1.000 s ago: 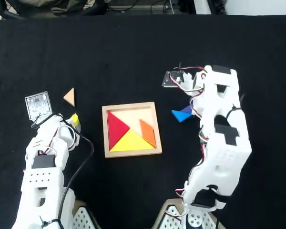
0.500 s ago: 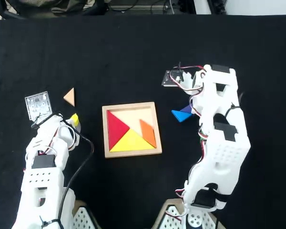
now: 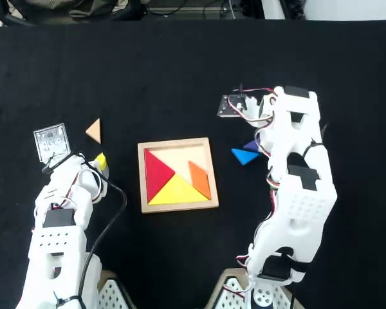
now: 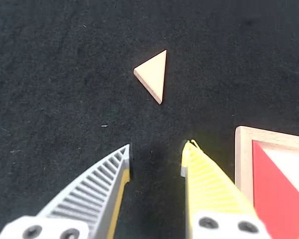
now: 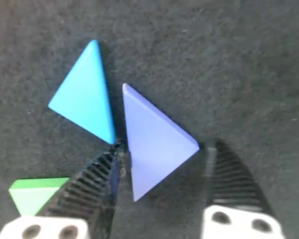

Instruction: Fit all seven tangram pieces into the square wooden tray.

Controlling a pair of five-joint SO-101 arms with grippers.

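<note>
Square wooden tray (image 3: 174, 141) is holding 3 pieces: red triangle (image 3: 156, 174), yellow triangle (image 3: 177, 192), orange piece (image 3: 200, 178). 4 pieces are lying outside:
- tan triangle (image 3: 94, 131) at the tray's 10 o'clock
- blue triangle (image 3: 244, 155) at 3 o'clock
- purple triangle (image 5: 152, 139) just beside it
- green piece (image 5: 32, 195) nearby

Left gripper (image 4: 157, 149) is gaping, empty. Right gripper (image 5: 164, 148) is straddling the purple triangle, fingers spread, not clamping.

Tray (image 3: 175, 141) sits mid-table between my two arms. In it I count three pieces: left triangle (image 3: 156, 174), front triangle (image 3: 178, 192), and parallelogram (image 3: 200, 179) at right. Left of tray, apart: lone triangle (image 3: 94, 131), on table behind left gripper (image 4: 157, 148). Right of tray: near triangle (image 3: 244, 155), then far triangle (image 5: 154, 139) just beside it, between jaws of right gripper (image 5: 163, 149). Another piece (image 5: 32, 194) lies near that gripper.
</note>
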